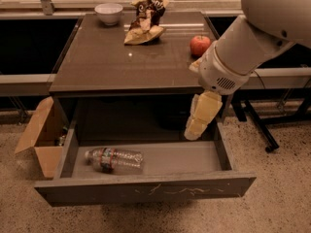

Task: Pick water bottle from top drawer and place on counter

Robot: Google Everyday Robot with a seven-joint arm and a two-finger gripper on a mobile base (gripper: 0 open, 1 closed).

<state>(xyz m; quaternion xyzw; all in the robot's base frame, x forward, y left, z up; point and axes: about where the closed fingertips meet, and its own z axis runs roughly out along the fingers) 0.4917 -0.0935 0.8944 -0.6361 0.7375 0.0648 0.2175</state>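
OK, water bottle [114, 158] is lying on its side in the left half of the top drawer [146, 191], white cap toward the left wall, dark label band just behind the cap. Drawer is pulled open under the worktop [131, 62]. I see the gripper [193, 130] pointing down over the drawer's right rear corner, just below the worktop's front edge, well apart from the bottle. Can't tell from this view whether it's clenched or released. Arm [252, 42] comes in from upper right, wrist housing overlapping the worktop's right front corner. On the worktop: red apple [199, 45] near the right edge beside the wrist, white bowl [108, 12] back left, crumpled brown bag [145, 21] back centre. Tan cardboard box [41, 135] sits open on the floor, left of the drawer.
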